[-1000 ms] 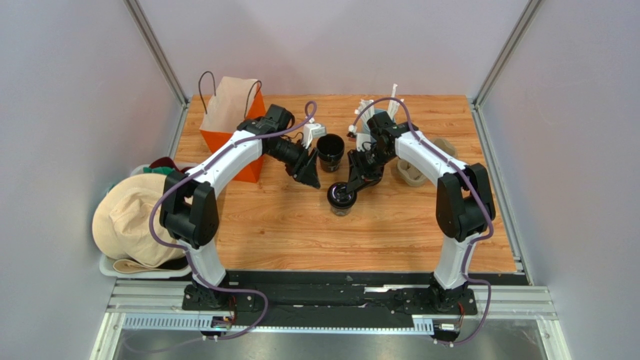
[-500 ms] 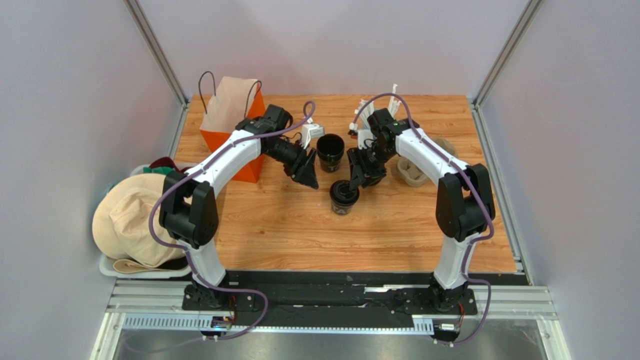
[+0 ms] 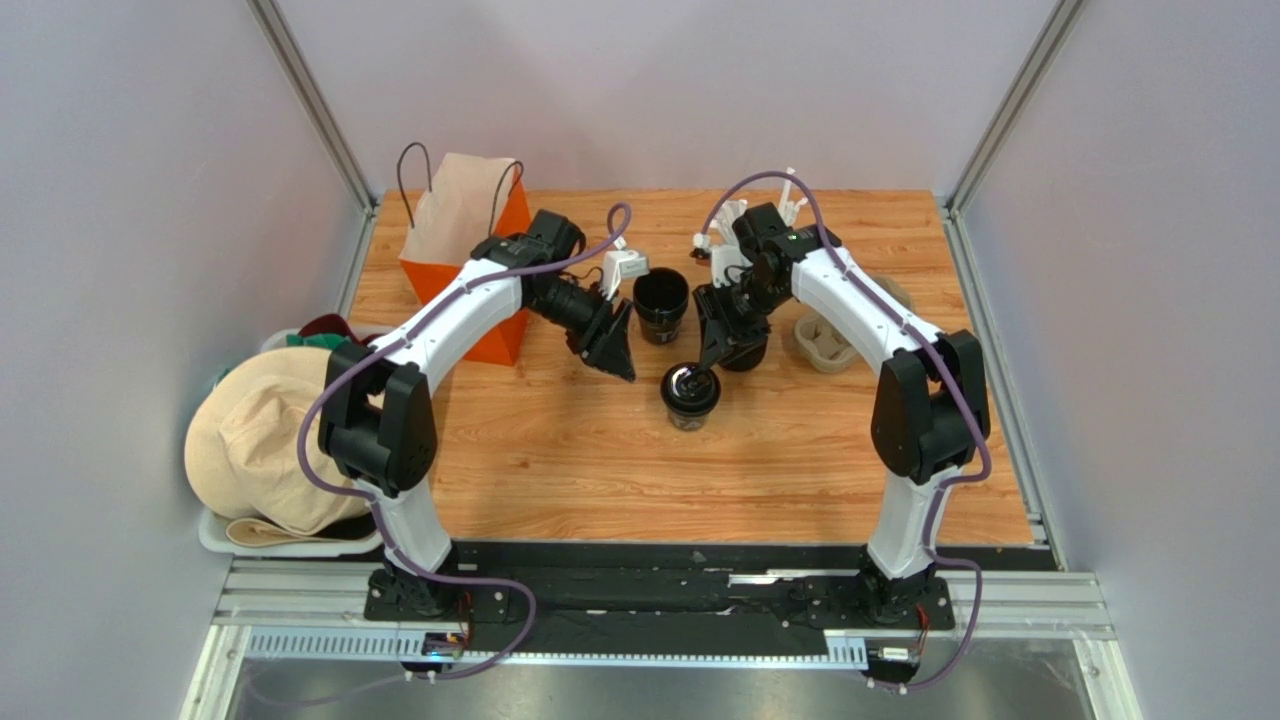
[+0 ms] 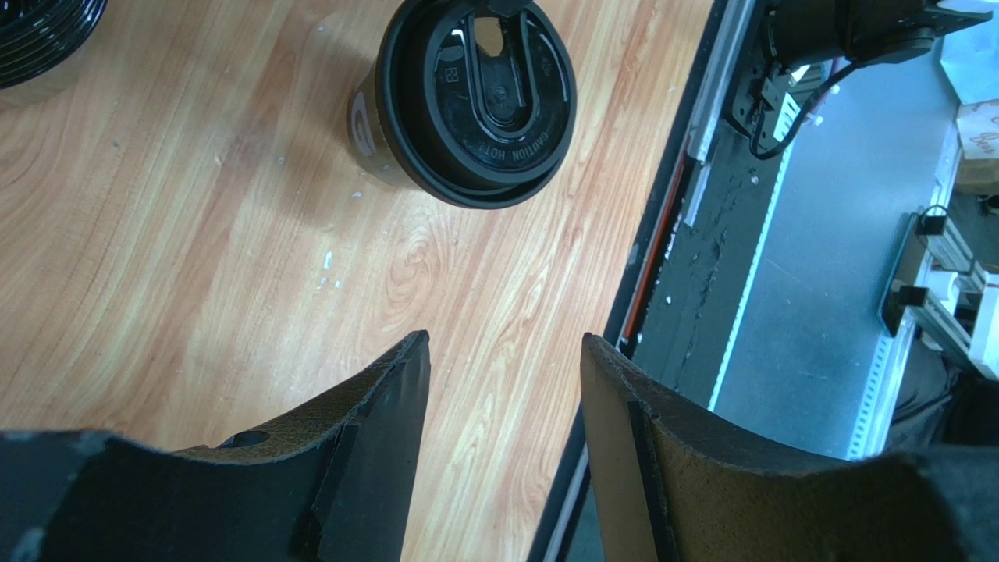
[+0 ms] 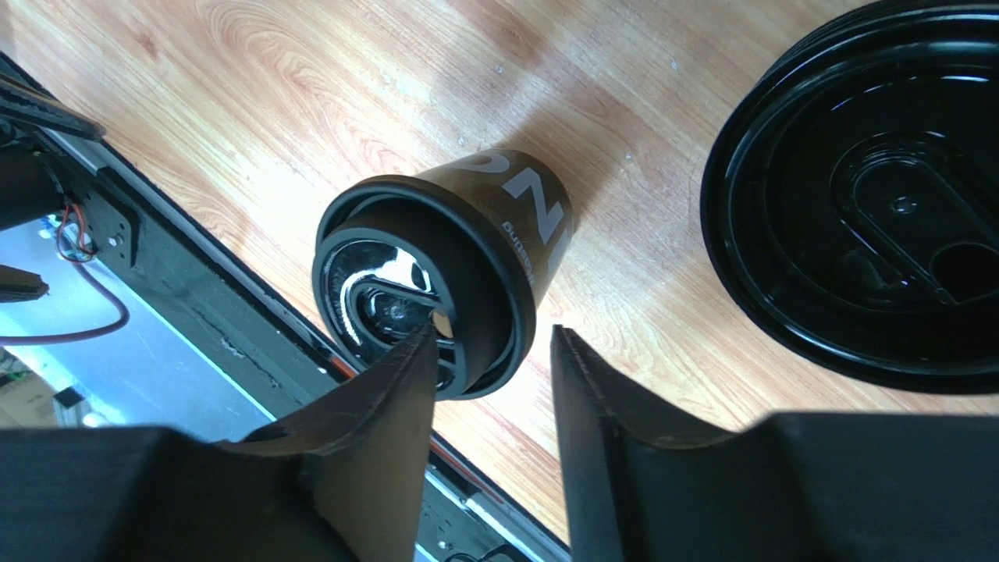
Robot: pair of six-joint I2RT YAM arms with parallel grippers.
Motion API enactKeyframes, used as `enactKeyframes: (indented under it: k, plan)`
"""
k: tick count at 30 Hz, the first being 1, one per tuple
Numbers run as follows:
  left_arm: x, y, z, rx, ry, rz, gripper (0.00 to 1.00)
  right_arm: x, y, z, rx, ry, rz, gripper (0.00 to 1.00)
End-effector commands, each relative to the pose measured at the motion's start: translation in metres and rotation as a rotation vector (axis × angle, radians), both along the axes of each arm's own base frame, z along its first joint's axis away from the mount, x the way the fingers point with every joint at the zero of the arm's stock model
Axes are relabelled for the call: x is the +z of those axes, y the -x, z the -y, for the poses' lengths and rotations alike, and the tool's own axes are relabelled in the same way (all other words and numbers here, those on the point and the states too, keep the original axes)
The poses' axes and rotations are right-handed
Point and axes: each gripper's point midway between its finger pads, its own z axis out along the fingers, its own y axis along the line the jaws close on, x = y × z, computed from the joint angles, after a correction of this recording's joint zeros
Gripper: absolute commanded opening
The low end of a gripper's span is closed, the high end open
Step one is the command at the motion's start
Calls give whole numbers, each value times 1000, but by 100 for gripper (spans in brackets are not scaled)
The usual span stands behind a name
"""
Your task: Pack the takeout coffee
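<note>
**Lidded coffee on the table, both grippers open**

On my feed the takeout coffee (image 3: 690,393) stands upright on the wooden table (image 3: 601,465), near its middle and with its black lid on. It is outside the orange paper bag (image 3: 458,248), which stands well apart at the far left corner. The right wrist view shows white lettering on the dark side of the cup.

My right gripper (image 5: 493,340) hangs just over the far side of the cup with its jaws spread and nothing between them. One fingertip overlaps the lid's rim in that view, but I cannot tell whether it touches. My left gripper (image 4: 504,345) is also spread and empty, off to the cup's left, apart from it and pointing towards it.

Just beyond the cup sits a stack of black lids (image 3: 660,300), between the two grippers. The grey-brown cardboard cup tray (image 3: 827,348) lies to the right, beside the right arm.
</note>
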Motion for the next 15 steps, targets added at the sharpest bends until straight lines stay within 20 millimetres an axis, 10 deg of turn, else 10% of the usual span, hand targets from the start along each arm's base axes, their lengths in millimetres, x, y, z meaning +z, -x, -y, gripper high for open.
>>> enactKeyframes:
  k: [1,15]
  plan:
    - [41,-2,-5,-20,40,93,60,39,-6,0,52,26,152,40]
    - [137,-19,-76,171,-25,323,85,27,-9,-1,116,169,253,26]
